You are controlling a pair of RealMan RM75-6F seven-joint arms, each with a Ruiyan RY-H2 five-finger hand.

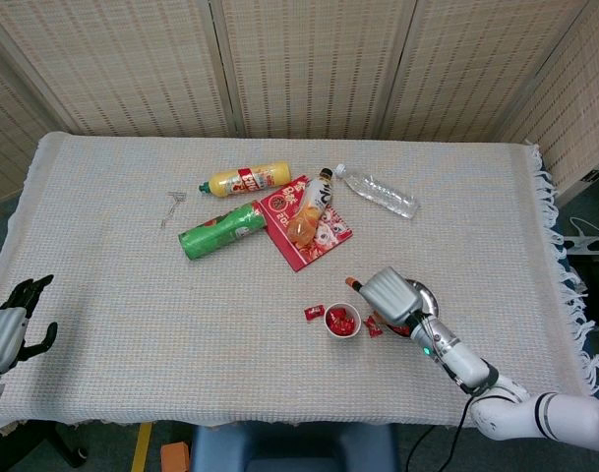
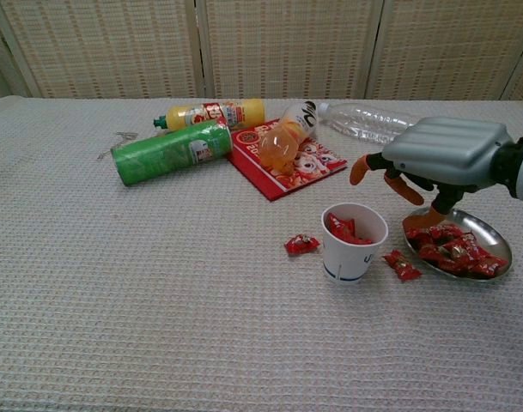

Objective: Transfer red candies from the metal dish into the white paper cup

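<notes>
The cup stands on the worktop with red candies in it. Just right of the cup is the dish, with more candies piled inside. One loose candy lies left of the cup and one right of it. The right hand is over the dish, fingers apart, holding nothing. The left hand is far left of the cup, open too.
</notes>
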